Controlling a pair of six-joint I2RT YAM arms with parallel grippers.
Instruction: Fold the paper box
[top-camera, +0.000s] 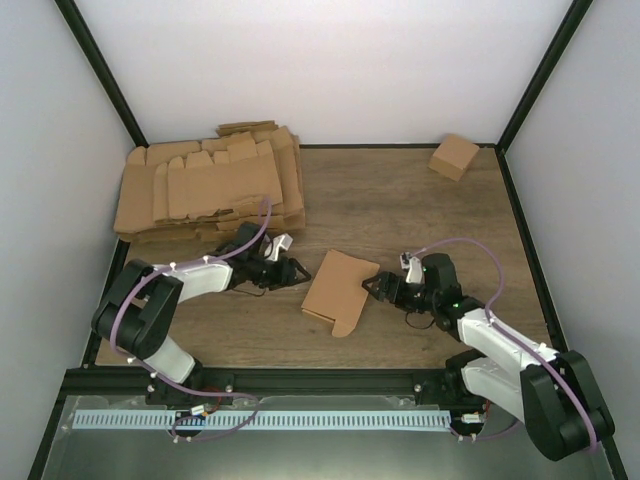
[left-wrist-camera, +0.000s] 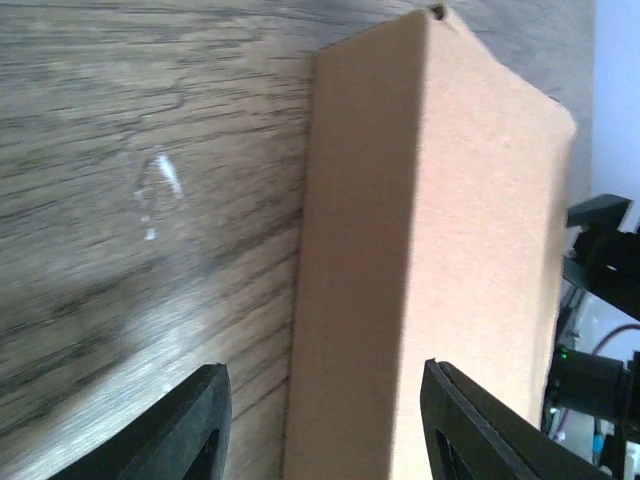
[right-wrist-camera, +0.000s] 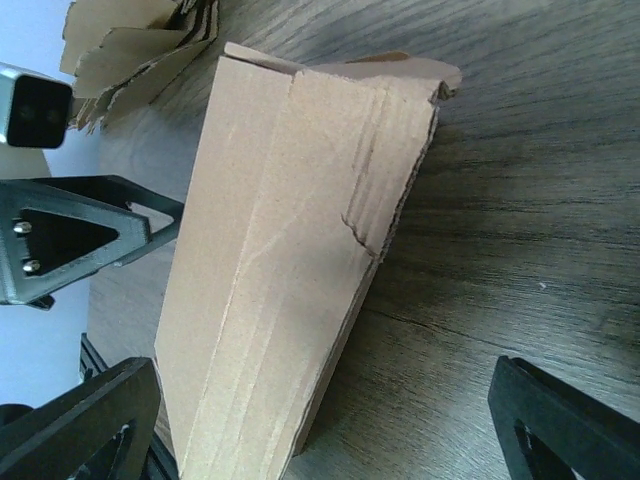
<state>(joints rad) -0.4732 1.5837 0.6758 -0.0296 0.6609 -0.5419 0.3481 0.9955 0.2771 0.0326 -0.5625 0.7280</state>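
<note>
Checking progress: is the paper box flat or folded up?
Folded up: the paper box shows faces meeting at a raised crease. Whether its ends are closed: cannot tell.

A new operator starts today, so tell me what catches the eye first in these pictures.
The partly folded paper box lies in the middle, flanked by the left pincer and the right pincer, both open and facing it. At the far left sprawls a thick pile of cardboard blanks, and a small brown carton sits alone in the far right corner.
</note>
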